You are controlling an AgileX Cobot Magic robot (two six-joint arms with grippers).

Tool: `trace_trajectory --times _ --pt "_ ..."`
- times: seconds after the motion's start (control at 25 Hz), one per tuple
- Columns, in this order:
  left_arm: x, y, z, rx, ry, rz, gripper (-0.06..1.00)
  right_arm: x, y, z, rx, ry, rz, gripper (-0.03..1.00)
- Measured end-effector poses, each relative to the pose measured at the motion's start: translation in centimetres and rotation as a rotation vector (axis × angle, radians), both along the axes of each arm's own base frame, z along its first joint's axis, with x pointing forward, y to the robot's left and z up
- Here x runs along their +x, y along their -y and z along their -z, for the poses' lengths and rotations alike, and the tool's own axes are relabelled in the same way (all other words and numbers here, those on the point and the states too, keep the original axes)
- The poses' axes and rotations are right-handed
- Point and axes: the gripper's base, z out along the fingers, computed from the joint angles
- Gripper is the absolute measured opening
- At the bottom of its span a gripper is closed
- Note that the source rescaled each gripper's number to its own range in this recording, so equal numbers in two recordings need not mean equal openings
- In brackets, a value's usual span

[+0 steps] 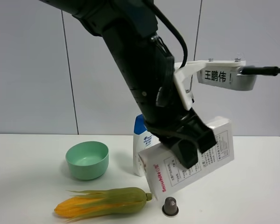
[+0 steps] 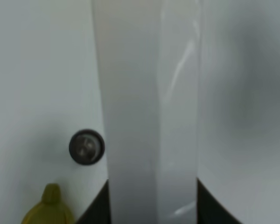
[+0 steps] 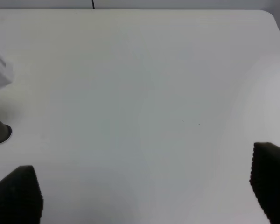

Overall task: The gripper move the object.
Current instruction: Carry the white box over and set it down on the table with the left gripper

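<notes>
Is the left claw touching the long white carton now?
Touching. The exterior high view shows the left claw closed on the tilted white carton, and the left wrist view shows the carton running out from between its dark fingers.

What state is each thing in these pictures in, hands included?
left hand, shut on the carton
right hand, open, holding nothing
carton, tilted, held
bowl, upright, empty
bottle, upright
vegetable, lying on its side
capsule, standing on the table
</notes>
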Motion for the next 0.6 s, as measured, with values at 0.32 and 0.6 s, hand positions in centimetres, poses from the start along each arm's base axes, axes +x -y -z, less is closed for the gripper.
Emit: trace_trajectory --times 0.32,0.6 --pt "2.7 2.7 -0.9 -0.074 -0.095 -0.297 0.00 0.0 0.0 0.0 0.000 0.000 0.000 1.00" --pt "4.3 2.8 1.0 -0.058 -0.200 -0.665 0.00 0.0 0.0 0.0 0.000 0.000 0.000 1.00"
